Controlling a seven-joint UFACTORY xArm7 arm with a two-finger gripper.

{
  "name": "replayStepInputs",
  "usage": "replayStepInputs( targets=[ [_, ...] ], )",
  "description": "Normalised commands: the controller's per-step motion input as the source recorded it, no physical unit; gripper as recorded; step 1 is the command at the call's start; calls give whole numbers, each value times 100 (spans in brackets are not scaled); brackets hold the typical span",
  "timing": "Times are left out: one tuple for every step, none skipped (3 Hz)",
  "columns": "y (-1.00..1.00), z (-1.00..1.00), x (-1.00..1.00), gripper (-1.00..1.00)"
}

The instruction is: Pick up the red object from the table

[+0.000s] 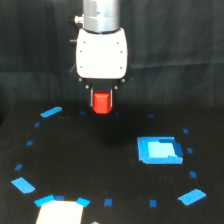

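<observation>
The red object (102,102) is a small stubby red-orange block held between the fingers under the white gripper body. My gripper (102,100) hangs from the arm at the top middle of the exterior view and is shut on the block. The block appears lifted clear of the black table (90,160), with dark surface showing below it. The fingers themselves are short, dark and mostly hidden beside the block.
A bright blue rectangle (159,149) lies on the table to the exterior view's right. Small blue tape marks ring the table, such as one at the left (51,112) and one at the lower right (192,196). A pale flat sheet lies at the bottom edge.
</observation>
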Motion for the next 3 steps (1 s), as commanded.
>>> replayStepInputs(
  targets=[
    [-100, 66, -72, -100],
    [100, -36, 8, -85],
    [100, -31, 18, -100]
  ],
)
